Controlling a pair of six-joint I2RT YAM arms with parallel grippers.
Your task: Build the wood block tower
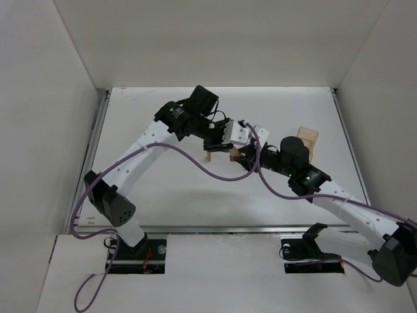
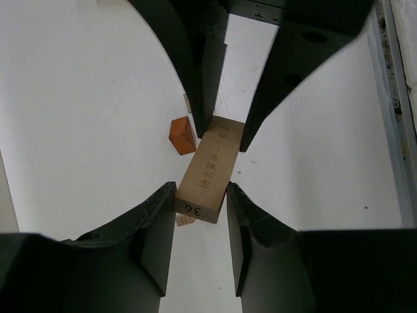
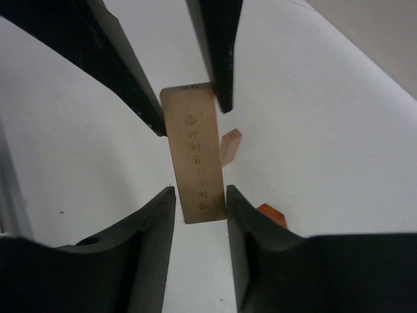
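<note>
Seen from above, the left gripper (image 1: pixel 220 145) and the right gripper (image 1: pixel 242 154) meet tip to tip over the middle of the white surface (image 1: pixel 195 202). What sits between them is too small to make out from this height. A slim pale post (image 1: pixel 209 155) stands upright just beside the left gripper, and a larger tan box (image 1: pixel 307 140) sits well apart, behind the right arm. Purple cables (image 1: pixel 195 163) trail along both arms, and plain white walls (image 1: pixel 228 39) close in the surface on three sides. The left wrist camera shows what the overhead view hides: a pale tan block (image 2: pixel 208 169), printed along its face and stamped "36" on its near end, is clamped between the left gripper's fingers at that end. The right gripper's fingers are opening around its far end. A reddish-brown piece (image 2: pixel 182 135) lies on the surface just left of the block, apart from it. A small pale end with printed marks peeks out under the block's near corner. A metal rail (image 2: pixel 391 130) runs along the surface's edge at the right. From the right wrist camera the same block is flanked by fingers at both ends. This view alone shows the post standing clear of the block, with the reddish-brown piece half hidden behind the right gripper's finger.
</note>
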